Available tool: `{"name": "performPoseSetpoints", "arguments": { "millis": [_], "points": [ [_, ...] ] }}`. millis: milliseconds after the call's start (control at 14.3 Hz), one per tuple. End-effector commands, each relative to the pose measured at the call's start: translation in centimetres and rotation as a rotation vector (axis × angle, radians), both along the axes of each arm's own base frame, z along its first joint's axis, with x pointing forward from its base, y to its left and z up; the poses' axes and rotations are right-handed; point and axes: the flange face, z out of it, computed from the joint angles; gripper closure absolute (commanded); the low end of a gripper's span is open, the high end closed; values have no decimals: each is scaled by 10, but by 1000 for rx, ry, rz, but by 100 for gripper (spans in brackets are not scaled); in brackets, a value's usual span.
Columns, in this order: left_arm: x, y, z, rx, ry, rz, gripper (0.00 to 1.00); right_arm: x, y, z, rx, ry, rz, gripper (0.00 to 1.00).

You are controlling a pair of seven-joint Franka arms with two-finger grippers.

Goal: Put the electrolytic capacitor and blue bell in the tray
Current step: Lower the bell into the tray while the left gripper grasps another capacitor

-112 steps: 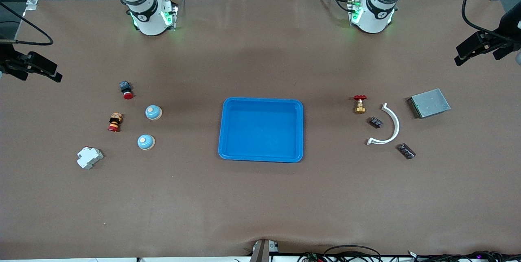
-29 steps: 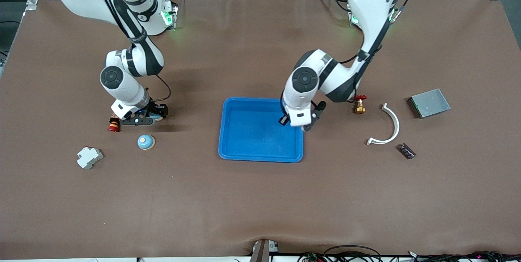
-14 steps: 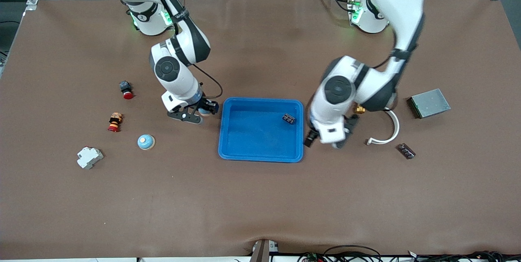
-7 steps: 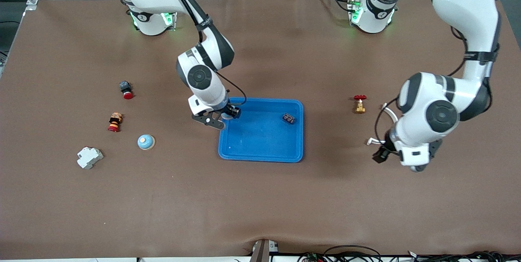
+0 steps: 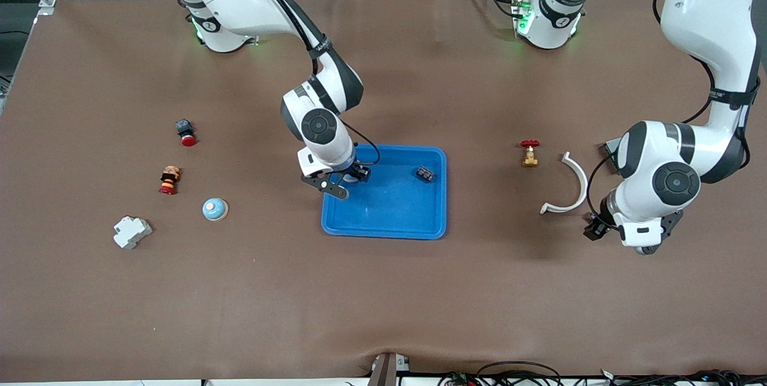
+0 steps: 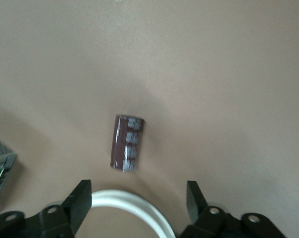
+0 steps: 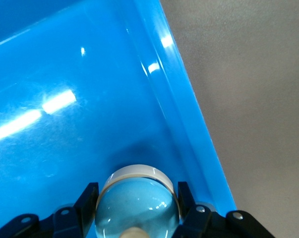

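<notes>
My right gripper (image 7: 137,198) hangs over the blue tray (image 5: 383,227), at the tray's end toward the right arm, and its jaws are closed on a blue bell (image 7: 138,201) whose pale rim and rounded top show between them in the right wrist view. From the front the right gripper (image 5: 343,181) sits just inside the tray's rim there. 1 electrolytic capacitor (image 5: 425,174) already lies inside the tray, near the corner toward the left arm's end and farther from the front camera. My left gripper (image 6: 139,198) is over the counter (image 5: 383,290) toward the left arm's end, with its jaws spread wide and holding nothing; directly below them a second capacitor (image 6: 127,142), dark brown with grey markings, lies flat on the counter. A white curved piece (image 5: 569,185) lies just beside that capacitor, and its arc shows between my left jaws in the wrist view. A second blue bell (image 5: 214,209) sits on the counter toward the right arm's end, well apart from the tray. Close to it are a white plastic block (image 5: 132,232) and 2 red-tipped parts (image 5: 169,180). A small brass valve with a red handle (image 5: 530,153) stands between the tray and the white curved piece.
</notes>
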Motion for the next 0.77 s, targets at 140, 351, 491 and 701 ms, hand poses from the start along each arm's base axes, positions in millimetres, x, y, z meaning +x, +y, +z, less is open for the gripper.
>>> {"name": "performPoseSetpoints", "arguments": {
  "millis": [140,351,491,701],
  "points": [
    [-11,24,-32,10,-40,-35,24,1,23,-13,1,2,-49,100],
    [-14,30,-51,8,-22,-34,31,-2,28,-22,-6,6,-45,100],
    [-13,39,-54,2,-32,-22,43,-1,29,-21,-7,3,-80,50],
    [-12,43,-59,-3,-41,-16,81,4,36,-6,-8,-19,-71,0]
  ]
}}
